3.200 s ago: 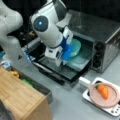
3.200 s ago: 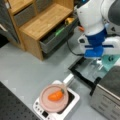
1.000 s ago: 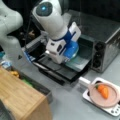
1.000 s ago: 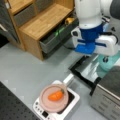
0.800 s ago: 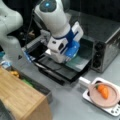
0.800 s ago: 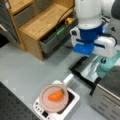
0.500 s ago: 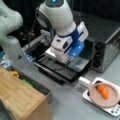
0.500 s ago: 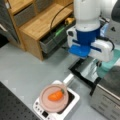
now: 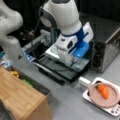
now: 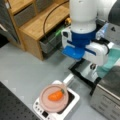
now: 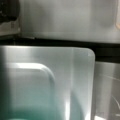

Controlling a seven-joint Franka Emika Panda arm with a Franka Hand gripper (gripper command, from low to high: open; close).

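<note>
Hovering gripper [image 9: 75, 61] over metal tray [image 9: 53, 52] on open oven door [image 9: 62, 71]; gripper fully open. Next: needing alignment w/ tray edge.

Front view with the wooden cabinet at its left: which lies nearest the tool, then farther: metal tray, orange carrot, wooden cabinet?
1. Silver metal tray, directly under the tool.
2. Orange carrot, lower right, on the pink plate.
3. Wooden cabinet, lower left.
</note>
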